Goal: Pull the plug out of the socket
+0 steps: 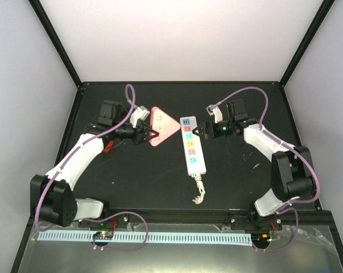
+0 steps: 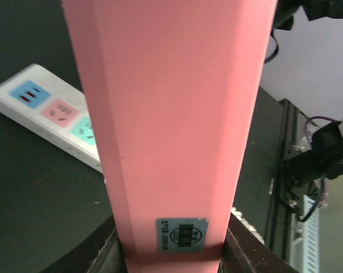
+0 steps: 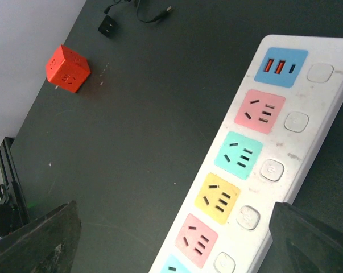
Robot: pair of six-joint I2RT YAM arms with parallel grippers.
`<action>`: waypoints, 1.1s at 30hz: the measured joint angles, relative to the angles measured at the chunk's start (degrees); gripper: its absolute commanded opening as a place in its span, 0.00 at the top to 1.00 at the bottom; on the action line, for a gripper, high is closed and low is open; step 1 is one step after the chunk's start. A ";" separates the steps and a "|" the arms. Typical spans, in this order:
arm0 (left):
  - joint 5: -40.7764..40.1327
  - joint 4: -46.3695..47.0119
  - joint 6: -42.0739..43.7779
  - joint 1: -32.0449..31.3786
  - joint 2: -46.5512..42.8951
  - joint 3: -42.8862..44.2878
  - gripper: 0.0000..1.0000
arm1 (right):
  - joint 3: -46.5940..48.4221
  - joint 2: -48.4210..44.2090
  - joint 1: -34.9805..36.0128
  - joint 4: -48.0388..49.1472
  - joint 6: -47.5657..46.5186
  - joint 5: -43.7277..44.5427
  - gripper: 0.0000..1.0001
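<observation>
Pull judged complete: left fingers [image 2: 97, 250] clamp the pink plug [image 1: 161, 126], clear of the socket [image 1: 193, 147], which lies on the counter [image 1: 143, 176] with visible outlets empty. Right fingers [image 3: 40, 239] stand apart beside it. Next: set plug down.

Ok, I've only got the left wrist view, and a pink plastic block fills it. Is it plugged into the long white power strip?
Observer: No. The top view shows the left gripper holding the pink wedge-shaped plug beside the long white power strip, in no outlet.
Operator: And the right gripper?
Observer: Open, by the strip's far end, straddling it in its wrist view.
</observation>
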 measured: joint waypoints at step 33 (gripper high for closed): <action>-10.95 -52.59 56.11 50.99 -2.12 -1.36 0.98 | -4.76 -3.26 0.00 -0.35 -4.66 -0.48 0.01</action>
